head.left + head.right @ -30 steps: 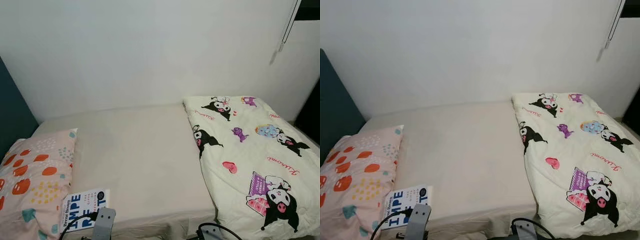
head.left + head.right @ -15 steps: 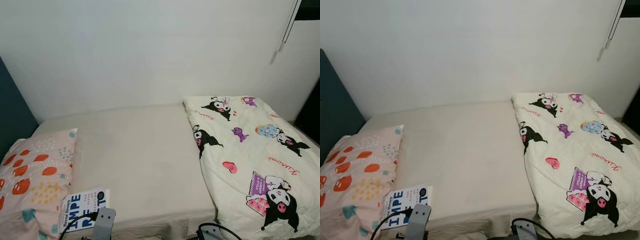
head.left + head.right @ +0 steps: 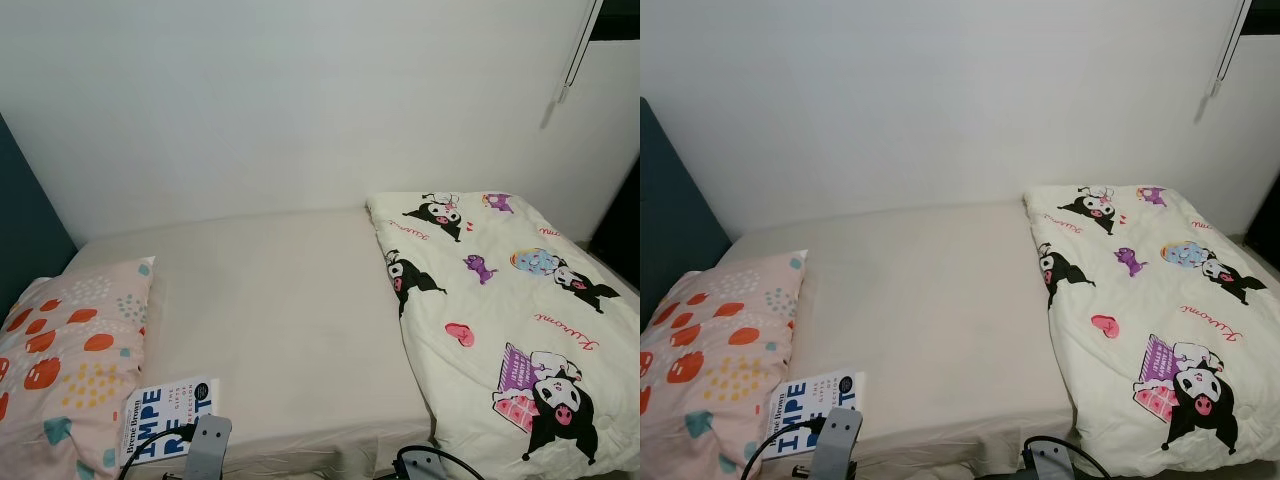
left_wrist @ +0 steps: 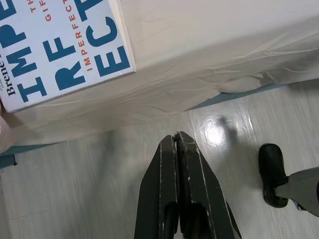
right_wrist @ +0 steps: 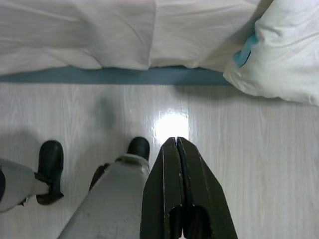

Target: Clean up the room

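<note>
Fingers on both arms are pressed together and hold nothing: the left gripper hangs over the pale floor just off the bed's near edge, and the right gripper hangs likewise, close to the robot's own leg. At the lower left of the head view a book lies flat at the very lip of the bed, touching the spotted pillow. A careless reach from below could nudge it off the edge, or snag the sheet hanging there. The cartoon quilt covers the right side and droops past the mattress corner, so it could catch the right arm. Between pillow and quilt the mattress lies open, offering free room.
</note>
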